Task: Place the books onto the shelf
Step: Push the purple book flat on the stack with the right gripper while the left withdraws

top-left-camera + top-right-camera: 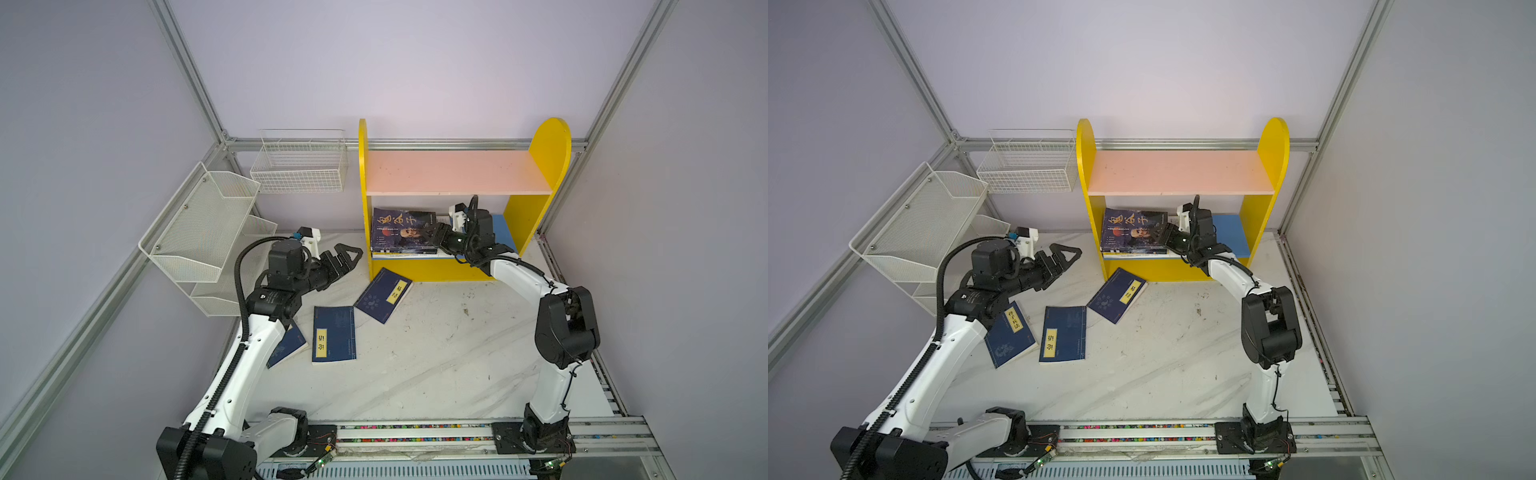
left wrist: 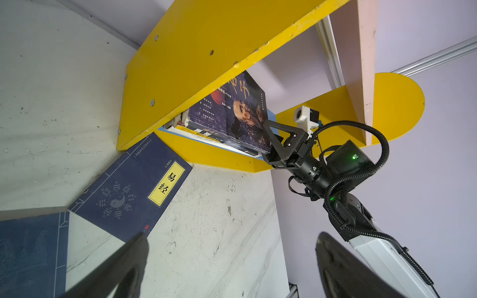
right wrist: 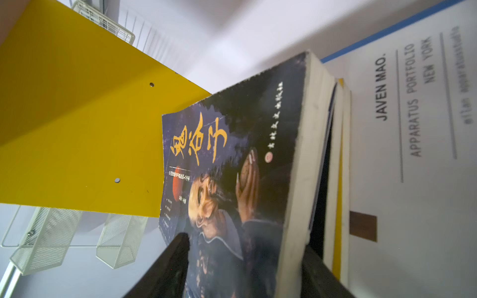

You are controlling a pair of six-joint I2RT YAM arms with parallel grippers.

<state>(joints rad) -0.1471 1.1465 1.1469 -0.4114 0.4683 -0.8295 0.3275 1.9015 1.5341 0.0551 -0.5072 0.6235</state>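
- The right gripper (image 1: 432, 237) is reaching into the shelf (image 1: 548, 166) with its jaws on either side of the dark book's (image 1: 399, 228) right edge. I cannot tell whether they are pinching it or letting go.
- The dark book is lying flat at the left end of the blue board (image 1: 505, 232), on top of a yellow book (image 3: 340, 180) and a white book (image 3: 413, 154). Stacking flat is probably keeping these thin paperbacks from toppling.
- The left gripper (image 1: 349, 259) is hovering wide open and empty over the table (image 1: 457, 353), just left of the shelf, likely lining up the next pick.
- Three navy books (image 1: 384, 295) are waiting on the table, one right by the shelf's left foot and one partly under the left arm.
- The pink board (image 1: 449, 172) is sitting bare.
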